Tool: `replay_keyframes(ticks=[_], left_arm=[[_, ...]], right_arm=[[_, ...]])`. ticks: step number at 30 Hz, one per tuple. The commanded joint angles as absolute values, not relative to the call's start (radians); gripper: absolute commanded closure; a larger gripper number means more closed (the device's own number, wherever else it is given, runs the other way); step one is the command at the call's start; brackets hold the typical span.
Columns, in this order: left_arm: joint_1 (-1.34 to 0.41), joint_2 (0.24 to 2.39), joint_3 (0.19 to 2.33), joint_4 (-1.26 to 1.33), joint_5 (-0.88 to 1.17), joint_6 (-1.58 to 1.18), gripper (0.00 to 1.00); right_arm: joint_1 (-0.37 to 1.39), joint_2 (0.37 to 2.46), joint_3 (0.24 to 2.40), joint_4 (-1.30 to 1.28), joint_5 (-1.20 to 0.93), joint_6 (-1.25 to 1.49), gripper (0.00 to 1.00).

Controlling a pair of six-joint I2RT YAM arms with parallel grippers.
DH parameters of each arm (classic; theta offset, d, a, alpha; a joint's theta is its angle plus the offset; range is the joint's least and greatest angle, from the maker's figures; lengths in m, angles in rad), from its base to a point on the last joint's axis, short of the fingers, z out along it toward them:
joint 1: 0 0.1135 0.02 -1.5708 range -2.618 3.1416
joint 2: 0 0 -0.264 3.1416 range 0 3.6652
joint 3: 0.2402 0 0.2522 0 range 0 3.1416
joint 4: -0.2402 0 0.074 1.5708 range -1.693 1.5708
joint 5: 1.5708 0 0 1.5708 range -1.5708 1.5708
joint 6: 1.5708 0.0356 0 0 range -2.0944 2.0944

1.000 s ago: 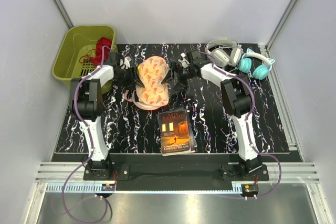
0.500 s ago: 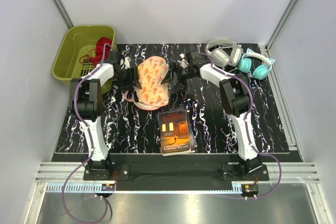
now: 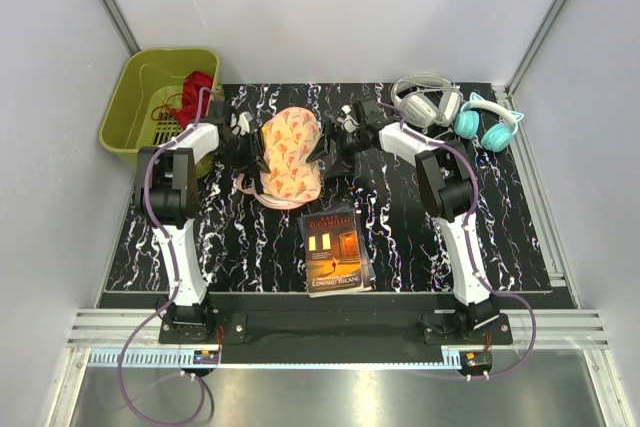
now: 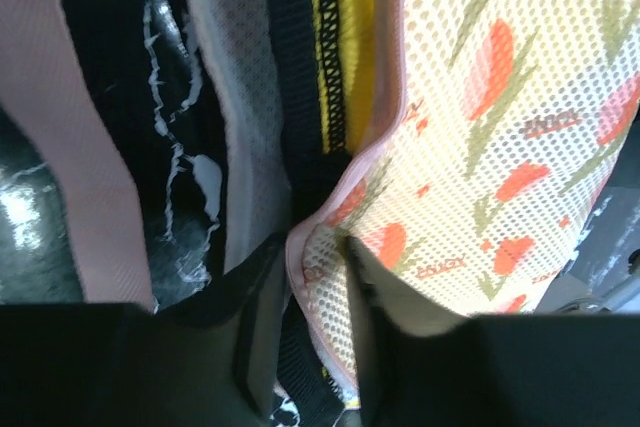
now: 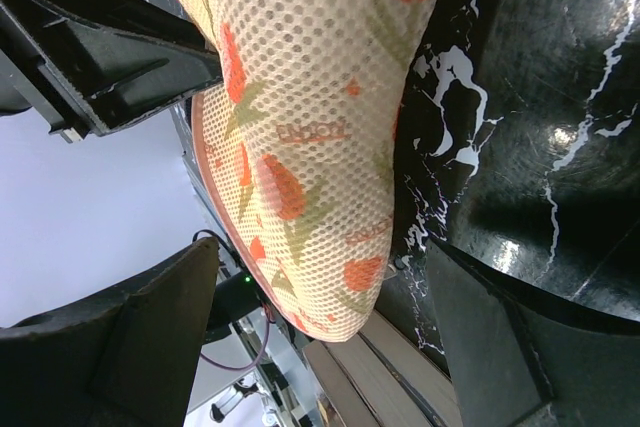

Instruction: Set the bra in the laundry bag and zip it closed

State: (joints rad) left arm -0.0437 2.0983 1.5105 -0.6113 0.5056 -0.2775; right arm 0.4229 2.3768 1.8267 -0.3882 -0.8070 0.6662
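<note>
Left fingers (image 4: 255, 337) clamp the zip edge of the peach-pink printed mesh laundry bag (image 4: 480, 127), likely steadying it for zipping; yellow padded bra (image 4: 355, 27) inside. Right fingers (image 5: 150, 347) apart, straddling one dome.

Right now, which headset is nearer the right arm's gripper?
The white-grey headphones, left of the teal cat-ear pair; the right gripper sits further left, by the laundry bag.

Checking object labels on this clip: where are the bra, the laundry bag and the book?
bra (image 4: 358, 27): left wrist view, yellow padded edge showing in the bag's opening.
laundry bag (image 3: 291, 152): top external view, middle of its printed upper shell.
book (image 3: 335, 250): top external view, centre of its cover.
</note>
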Motion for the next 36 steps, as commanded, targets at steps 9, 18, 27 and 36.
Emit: replay_keyframes(ticks=[9, 18, 27, 36], left_arm=[[-0.031, 2.06, 1.431, -0.456, 0.52, -0.322, 1.0], [-0.023, 2.069, 1.407, -0.426, 0.502, -0.319, 1.0], [-0.018, 2.063, 1.371, -0.399, 0.535, -0.325, 1.0], [-0.002, 2.06, 1.356, -0.367, 0.598, -0.319, 1.0]], right_arm=[[0.43, 2.407, 1.851, -0.383, -0.851, 0.63, 0.11], [0.437, 2.46, 1.953, -0.31, -0.908, 0.682, 0.18], [0.457, 2.529, 2.008, -0.213, -0.926, 0.764, 0.43], [0.482, 2.499, 1.875, -0.039, -0.986, 0.84, 0.33]])
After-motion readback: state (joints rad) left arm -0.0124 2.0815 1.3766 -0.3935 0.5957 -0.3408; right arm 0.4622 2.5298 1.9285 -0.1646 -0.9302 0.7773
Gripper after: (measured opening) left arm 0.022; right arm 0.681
